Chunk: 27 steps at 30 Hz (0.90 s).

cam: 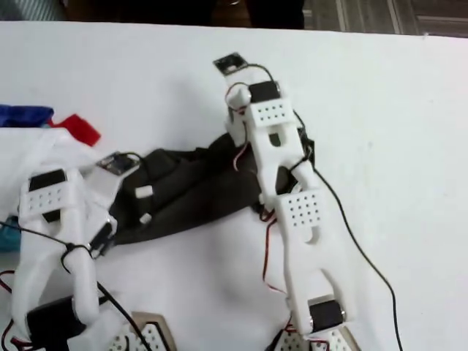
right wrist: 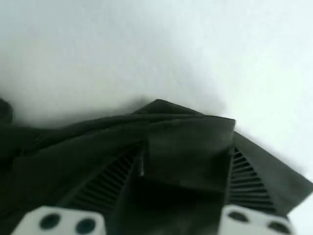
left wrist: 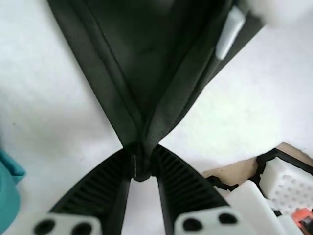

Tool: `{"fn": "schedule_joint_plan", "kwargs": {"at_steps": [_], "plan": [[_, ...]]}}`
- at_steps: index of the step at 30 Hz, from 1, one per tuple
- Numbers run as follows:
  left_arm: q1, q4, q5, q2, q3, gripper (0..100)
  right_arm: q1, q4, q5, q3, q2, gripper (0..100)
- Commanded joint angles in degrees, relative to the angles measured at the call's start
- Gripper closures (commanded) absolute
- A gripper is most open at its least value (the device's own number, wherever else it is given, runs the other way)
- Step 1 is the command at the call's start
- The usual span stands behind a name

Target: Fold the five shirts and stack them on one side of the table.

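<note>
Table [cam: 380, 88]: flat white surface. Far left edge: soft heap of blue cloth [cam: 25, 115], red cloth [cam: 77, 128] and teal cloth [left wrist: 7, 196]. Left gripper [left wrist: 142, 169]: ribbed black jaws nearly closed, pinching a stitched seam of the black shirt [cam: 190, 194], which lies crumpled and matte at table centre between the arms. Right gripper [right wrist: 186, 149]: ribbed jaws part open, clamped on a thick squared fold of that shirt
</note>
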Motion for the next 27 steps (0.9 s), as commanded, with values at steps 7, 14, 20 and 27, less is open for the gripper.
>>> {"fn": "schedule_joint_plan", "kwargs": {"at_steps": [7, 14, 20, 27], "plan": [[-0.62, -0.09, -0.09, -1.85, 0.22, 97, 2.59, 0.04, 0.00, -8.26, -1.71, 93.7], [-0.44, -0.09, -0.09, -1.85, 0.04, 97, 2.51, 5.93, 0.26, -16.18, -5.14, 97.5], [-0.35, 0.00, 0.00, -1.85, -1.01, 97, 2.24, 8.75, 0.09, -16.70, -6.20, 98.0], [0.62, 9.58, 7.82, -1.85, -24.57, 97, 2.42, 8.84, 0.09, -16.62, -24.48, 98.1]]}}
